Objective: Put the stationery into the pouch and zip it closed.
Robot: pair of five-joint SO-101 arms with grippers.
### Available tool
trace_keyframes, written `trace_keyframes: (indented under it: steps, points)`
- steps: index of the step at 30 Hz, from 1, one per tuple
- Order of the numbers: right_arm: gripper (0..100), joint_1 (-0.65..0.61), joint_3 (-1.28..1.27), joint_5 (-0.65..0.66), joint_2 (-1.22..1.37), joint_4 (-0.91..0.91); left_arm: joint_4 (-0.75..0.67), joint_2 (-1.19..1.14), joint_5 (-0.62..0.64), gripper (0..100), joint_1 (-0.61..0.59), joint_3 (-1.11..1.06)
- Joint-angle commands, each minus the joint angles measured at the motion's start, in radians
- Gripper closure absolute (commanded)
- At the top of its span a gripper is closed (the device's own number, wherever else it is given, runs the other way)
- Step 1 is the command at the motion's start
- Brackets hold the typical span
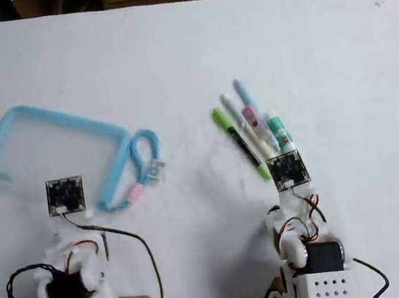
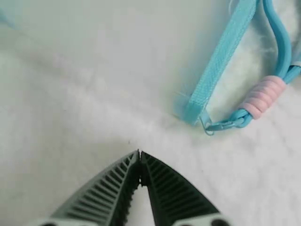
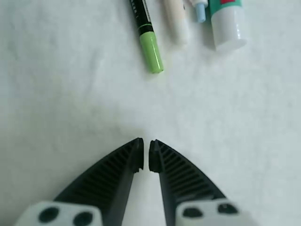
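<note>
A clear pouch with a light blue zipper band lies flat on the left of the table; its corner and zipper pull with a pink bead show in the left wrist view. My left gripper is shut with nothing in it, just short of that corner. On the right lie a green marker, a white pen, a light blue pen and a glue stick side by side. My right gripper is slightly open and holds nothing, a little short of the marker's tip.
The white table has free room at the back and between the pouch and the pens. A blue strap loop with a small tag lies by the pouch. A black cable runs near the left arm's base.
</note>
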State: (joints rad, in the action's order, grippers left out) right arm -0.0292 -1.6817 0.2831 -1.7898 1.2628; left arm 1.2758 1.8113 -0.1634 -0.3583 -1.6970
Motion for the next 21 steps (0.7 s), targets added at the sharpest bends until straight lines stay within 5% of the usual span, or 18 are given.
trace_keyframes:
  steps: [1,21]
  points:
    - [96.1,-0.031,-0.009,-0.003,-0.01,0.005,0.005,0.002,-0.003,96,0.004,0.003]
    - [95.7,-0.47,0.098,0.034,-0.01,-0.081,0.005,0.002,-0.003,96,0.004,0.003]
